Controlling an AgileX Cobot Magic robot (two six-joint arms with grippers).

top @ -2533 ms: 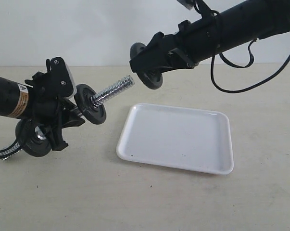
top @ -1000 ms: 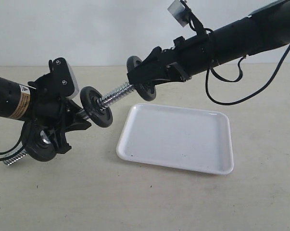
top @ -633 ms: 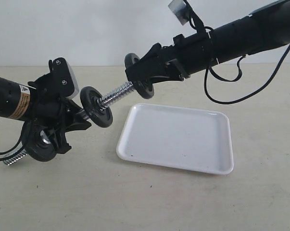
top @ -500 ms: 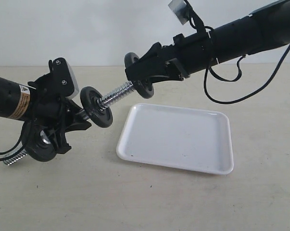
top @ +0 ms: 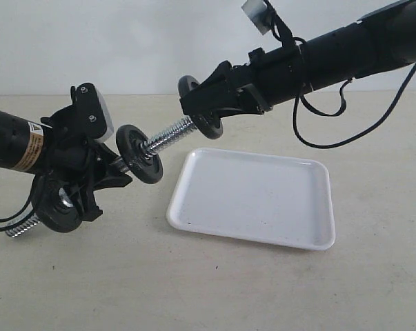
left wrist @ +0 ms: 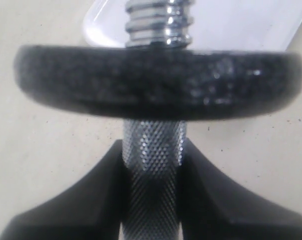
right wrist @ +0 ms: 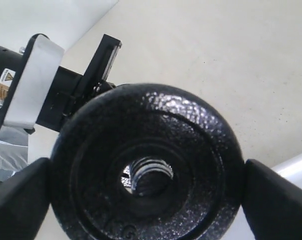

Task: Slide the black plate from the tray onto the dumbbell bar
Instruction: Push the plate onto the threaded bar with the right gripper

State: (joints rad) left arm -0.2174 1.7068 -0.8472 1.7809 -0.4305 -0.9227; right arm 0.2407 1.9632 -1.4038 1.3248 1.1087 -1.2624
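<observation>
My right gripper is shut on the rim of the black plate, holding it upright in the air above the table, off the tray. The dumbbell bar slants up to the right, and its threaded tip sits inside the plate's hole. My left gripper is shut on the bar's knurled middle, just behind a black disc that sits on the bar. A second disc sits near the bar's lower end. In the right wrist view the plate fills the space between my fingers.
The white tray lies empty on the beige table to the right of the centre, below the right arm. The right arm's cable hangs over the table behind the tray. The left arm shows beyond the plate in the right wrist view.
My right gripper has moved a little to the left with the plate, further over the bar's threaded tip. The left arm has held the bar almost still.
</observation>
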